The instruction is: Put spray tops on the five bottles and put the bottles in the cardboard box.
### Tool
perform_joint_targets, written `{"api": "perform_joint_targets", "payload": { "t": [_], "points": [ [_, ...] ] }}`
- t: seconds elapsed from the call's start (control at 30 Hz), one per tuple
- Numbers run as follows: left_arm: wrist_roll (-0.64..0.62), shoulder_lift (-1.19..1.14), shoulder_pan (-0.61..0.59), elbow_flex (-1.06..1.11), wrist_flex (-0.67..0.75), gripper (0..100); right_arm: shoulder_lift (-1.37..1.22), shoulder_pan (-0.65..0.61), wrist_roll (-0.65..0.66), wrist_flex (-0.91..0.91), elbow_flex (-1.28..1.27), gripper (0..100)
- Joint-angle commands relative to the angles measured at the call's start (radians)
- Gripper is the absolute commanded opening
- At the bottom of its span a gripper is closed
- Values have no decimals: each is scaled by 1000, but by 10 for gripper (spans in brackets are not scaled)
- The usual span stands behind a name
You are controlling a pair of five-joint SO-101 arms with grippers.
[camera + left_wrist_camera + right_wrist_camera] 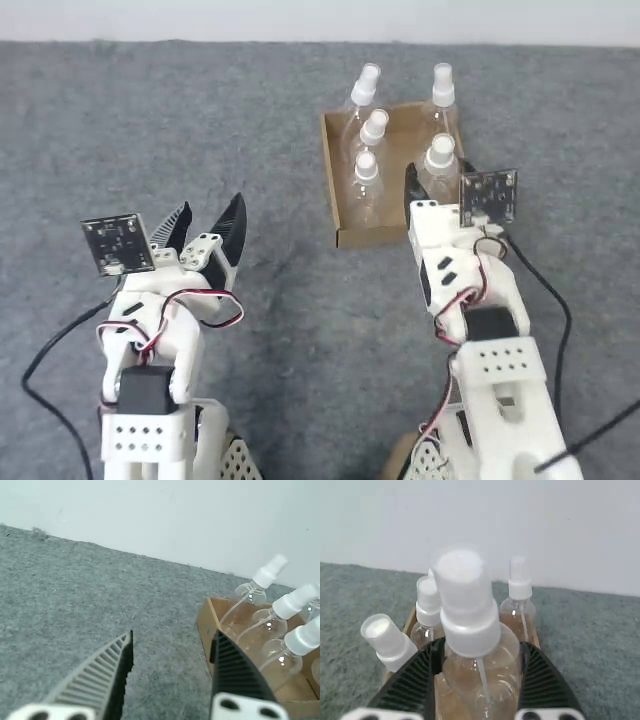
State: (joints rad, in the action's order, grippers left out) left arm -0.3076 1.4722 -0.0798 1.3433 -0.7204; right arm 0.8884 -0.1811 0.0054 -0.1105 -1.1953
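White plastic forms both arms at the bottom edge of the high view: the left arm (150,340) at lower left, the right arm (480,330) at lower right, both over a grey felt table (300,330). The left gripper (212,205) sits left of centre above bare felt. Its two black jaws are spread wide with nothing between them, and it is well apart from the cardboard box (335,190).

The right gripper (479,652) has its jaws closed around the clear body of the held bottle (440,160), which is upright and wears a white spray top (465,595). In the high view this bottle is at the box's near right corner, right of centre. Whether its base touches the box floor cannot be told.

Farther back, four more bottles stand upright in the box, each capped in white. The near-left bottle (366,172) and the middle-left bottle (373,130) line the left side. The far-left bottle (364,88) and the far-right bottle (443,85) stand at the far wall of the box.

Beyond the felt, a pale wall (300,20) runs along the top of the frame.
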Motion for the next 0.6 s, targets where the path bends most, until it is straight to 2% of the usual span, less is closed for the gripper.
{"api": "perform_joint_targets", "payload": {
  "t": [0.0, 0.57],
  "points": [
    [-9, 14, -3, -56, 32, 236, -38, 15, -8, 27, 104, 54],
    [-9, 14, -3, -56, 32, 236, -193, 15, -6, 27, 203, 52]
  ]
}}
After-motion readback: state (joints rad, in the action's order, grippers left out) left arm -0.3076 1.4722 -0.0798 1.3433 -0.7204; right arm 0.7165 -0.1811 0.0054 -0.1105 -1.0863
